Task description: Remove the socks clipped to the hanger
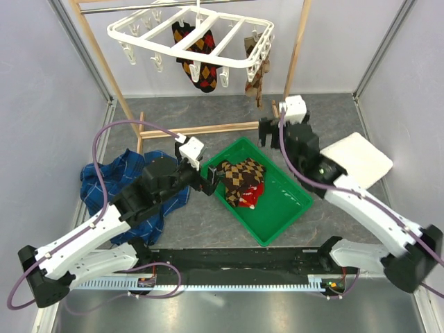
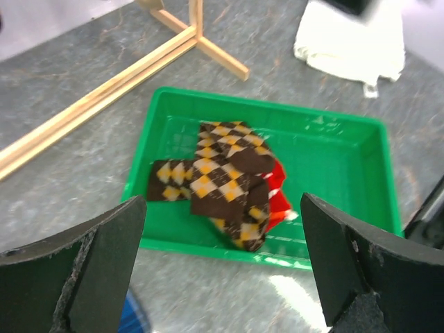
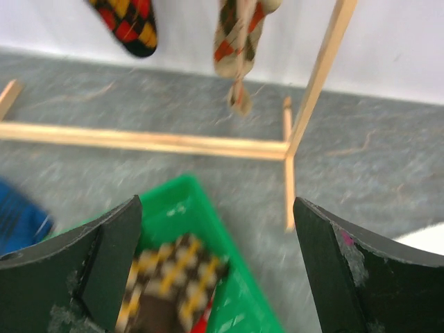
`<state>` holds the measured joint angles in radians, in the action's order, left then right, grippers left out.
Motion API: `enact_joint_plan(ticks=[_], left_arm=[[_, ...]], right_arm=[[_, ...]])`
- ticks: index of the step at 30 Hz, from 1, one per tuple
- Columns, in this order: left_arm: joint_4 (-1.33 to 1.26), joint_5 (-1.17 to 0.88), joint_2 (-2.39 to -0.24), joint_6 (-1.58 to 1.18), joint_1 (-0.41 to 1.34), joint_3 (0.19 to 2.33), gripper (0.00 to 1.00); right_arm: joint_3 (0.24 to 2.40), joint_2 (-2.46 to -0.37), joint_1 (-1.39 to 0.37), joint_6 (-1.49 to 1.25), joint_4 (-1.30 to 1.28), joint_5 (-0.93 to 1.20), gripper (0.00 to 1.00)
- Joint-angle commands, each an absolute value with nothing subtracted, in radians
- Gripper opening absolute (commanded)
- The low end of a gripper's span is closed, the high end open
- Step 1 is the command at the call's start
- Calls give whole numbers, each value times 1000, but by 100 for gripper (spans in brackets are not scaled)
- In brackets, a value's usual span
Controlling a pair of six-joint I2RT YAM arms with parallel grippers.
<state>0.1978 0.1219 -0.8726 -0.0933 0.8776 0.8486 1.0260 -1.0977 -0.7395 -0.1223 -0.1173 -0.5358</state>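
Fingers spread wide on the left gripper [image 1: 210, 180], nothing in them, right by the tray's [image 1: 284, 201] left rim, mid-worktop. In the tray: brown socks [image 1: 241, 177] heaped over a red sock [image 1: 248, 200]. Further out, the right gripper [image 1: 266, 132] is parted and empty too, aimed at the far edge. Up there hangs the hanger [image 1: 191, 31], a black sock [image 1: 200, 62] and a tan sock [image 1: 258, 73] clipped on.
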Motion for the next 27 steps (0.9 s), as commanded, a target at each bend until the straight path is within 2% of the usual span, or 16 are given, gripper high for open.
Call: enact_joint_plan(ticks=[1, 9, 14, 16, 18, 19, 21, 22, 23, 27], left_arm=[[307, 141, -871, 54, 881, 916, 99], [316, 109, -770, 60, 880, 867, 99], [308, 127, -747, 55, 881, 859, 99], [307, 120, -742, 57, 881, 861, 99], [307, 129, -741, 55, 881, 858, 99], [307, 144, -744, 55, 881, 856, 99], [310, 172, -749, 60, 881, 856, 99], [311, 189, -749, 63, 881, 859, 99], [311, 195, -744, 64, 881, 858, 99], [307, 229, -738, 63, 879, 853, 99]], right_arm=[[1169, -1253, -562, -58, 33, -310, 98], [1258, -1526, -364, -84, 337, -5, 97], [1336, -1675, -350, -29, 456, 32, 97], [1439, -1779, -347, -32, 408, 35, 92], [1514, -1853, -341, -51, 396, 72, 72], [1529, -1868, -339, -55, 400, 74, 39], [1554, -1876, -341, -75, 406, 68, 22], [1554, -1872, -339, -78, 410, 64, 8], [1554, -1853, -341, -81, 413, 63, 1], [1536, -1794, -341, -104, 394, 72, 0]])
